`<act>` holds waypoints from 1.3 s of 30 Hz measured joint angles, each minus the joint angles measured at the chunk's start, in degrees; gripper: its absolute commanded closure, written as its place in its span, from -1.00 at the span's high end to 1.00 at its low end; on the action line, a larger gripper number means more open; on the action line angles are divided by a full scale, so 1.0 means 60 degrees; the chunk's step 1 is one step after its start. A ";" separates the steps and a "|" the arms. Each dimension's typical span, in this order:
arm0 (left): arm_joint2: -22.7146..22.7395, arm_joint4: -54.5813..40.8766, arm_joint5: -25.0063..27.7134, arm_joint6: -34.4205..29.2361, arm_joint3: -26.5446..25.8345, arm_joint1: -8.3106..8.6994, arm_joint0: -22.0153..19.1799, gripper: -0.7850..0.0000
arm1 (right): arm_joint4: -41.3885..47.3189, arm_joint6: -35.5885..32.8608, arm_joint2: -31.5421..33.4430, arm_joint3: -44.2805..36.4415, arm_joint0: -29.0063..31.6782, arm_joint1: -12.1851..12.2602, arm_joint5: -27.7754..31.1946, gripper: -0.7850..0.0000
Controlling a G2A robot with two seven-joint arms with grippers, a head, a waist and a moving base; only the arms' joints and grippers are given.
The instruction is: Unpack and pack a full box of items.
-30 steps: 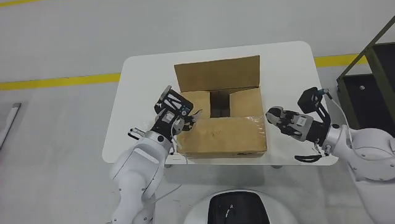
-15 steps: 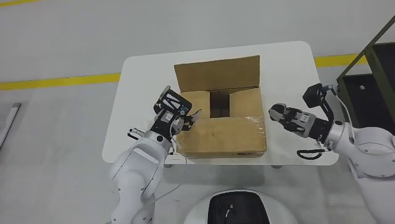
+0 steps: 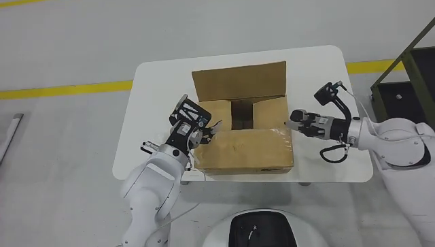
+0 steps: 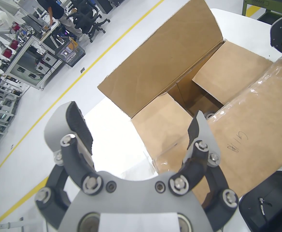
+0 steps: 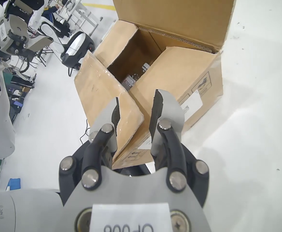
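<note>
Cardboard flap (image 5: 102,92) is lying between the open jaws of the right end effector (image 5: 136,113), which I'd say should be closing squarely on its corner before peeling upward.

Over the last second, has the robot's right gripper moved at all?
Yes. The right gripper has closed in on the cardboard box, now right at its edge.

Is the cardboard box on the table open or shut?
Partly open. On the box, the far flap stands upright, the others fold inward, and a gap between them shows what look like bottles inside.
</note>
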State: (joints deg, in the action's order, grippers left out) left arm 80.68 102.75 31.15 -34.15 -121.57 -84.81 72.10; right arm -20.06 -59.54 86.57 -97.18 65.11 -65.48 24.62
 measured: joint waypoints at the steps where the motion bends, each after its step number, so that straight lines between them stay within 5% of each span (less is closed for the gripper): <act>1: 0.0000 0.0000 0.0000 0.0000 0.0000 0.0000 0.0000 1.00 | 0.0040 -0.0032 -0.0045 0.0050 -0.0015 0.0009 0.0015 -0.21; 22: 0.0000 0.0000 0.0000 0.0000 0.0000 0.0000 0.0000 1.00 | 0.1029 -0.0902 -0.0333 0.0002 0.0176 0.0324 0.0288 -0.15; 39: 0.0000 0.0000 0.0000 0.0000 0.0000 0.0000 0.0000 1.00 | 0.2107 -0.1324 -0.0902 -0.0203 0.0294 0.0557 0.1428 -0.17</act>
State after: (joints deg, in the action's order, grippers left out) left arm 80.68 102.75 31.15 -34.15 -121.57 -84.81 72.10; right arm -7.42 -67.49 81.16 -98.40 66.87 -62.14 33.19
